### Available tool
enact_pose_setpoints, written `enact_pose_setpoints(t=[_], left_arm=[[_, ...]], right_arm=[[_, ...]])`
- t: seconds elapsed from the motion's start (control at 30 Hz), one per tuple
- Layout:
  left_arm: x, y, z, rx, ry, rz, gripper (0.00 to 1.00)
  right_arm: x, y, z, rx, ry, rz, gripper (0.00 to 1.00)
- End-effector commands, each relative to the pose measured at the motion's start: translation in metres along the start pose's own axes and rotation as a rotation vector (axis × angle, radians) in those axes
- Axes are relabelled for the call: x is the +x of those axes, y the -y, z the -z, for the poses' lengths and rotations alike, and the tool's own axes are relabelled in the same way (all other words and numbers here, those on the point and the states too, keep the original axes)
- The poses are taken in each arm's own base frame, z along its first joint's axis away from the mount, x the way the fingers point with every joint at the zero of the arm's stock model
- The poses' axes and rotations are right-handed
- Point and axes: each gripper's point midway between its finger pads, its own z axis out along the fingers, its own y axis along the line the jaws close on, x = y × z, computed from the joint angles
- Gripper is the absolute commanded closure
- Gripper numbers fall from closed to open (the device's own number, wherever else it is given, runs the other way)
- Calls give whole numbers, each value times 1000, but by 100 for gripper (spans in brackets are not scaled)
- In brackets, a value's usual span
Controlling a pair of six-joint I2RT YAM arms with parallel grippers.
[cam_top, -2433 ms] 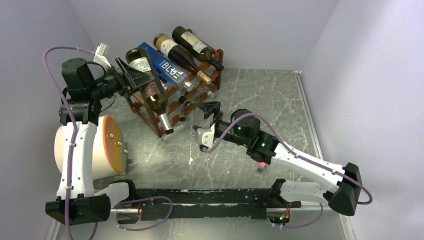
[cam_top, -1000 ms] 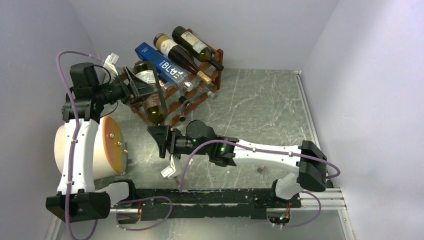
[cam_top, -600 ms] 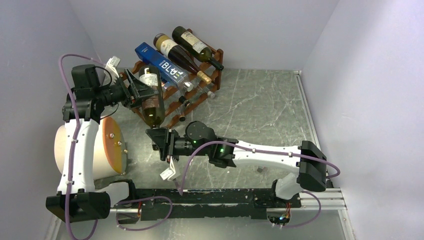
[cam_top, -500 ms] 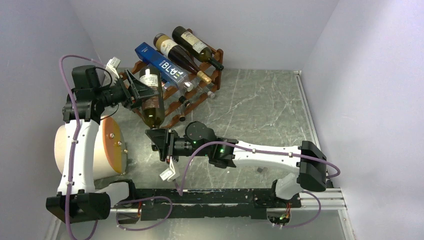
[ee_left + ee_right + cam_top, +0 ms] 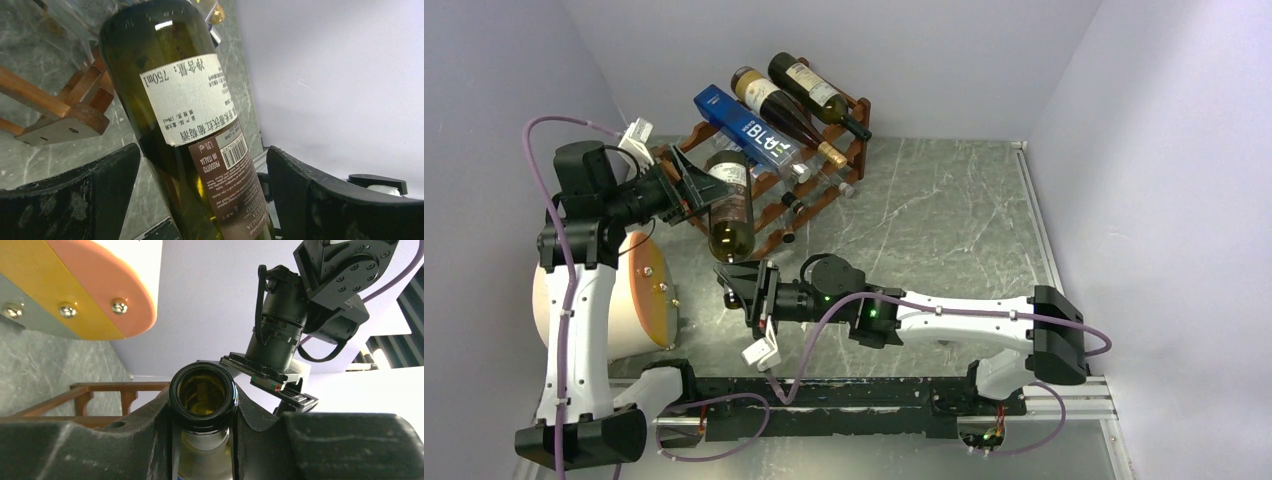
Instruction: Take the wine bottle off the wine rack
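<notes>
Green-glass wine bottle slants over the worktop just off the left end of the wine rack, neck down toward the near edge and clamped in the right pincer, body free between the spread fingers of the left pincer.

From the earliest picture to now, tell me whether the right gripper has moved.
Yes: the right gripper has swung left and nearer, toward the wine rack's front end, onto the wine bottle's neck.

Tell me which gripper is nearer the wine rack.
Left. The left gripper stands open around the wine bottle body, right beside the wine rack; the right gripper, shut on its neck, sits nearer the bases.
</notes>
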Motion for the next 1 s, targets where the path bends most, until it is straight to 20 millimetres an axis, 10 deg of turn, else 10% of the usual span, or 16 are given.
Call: enact_pose_setpoints(t=[0.0,0.5,0.7,0.97], left_arm=[[-8,-5,11,-83,75,-45,1],[-63,11,45,-207,354,-244,1],[-96,34,51,-156,483,-319,1],[-144,65,60,-104,635,-402,1]], right_arm=[[-10,78,27,249,6,20,100],[-15,124,83,458,-78,-718,100],[36,78,111,594,-494,-1241,100],[76,3,188,786,-880,-1419,100]])
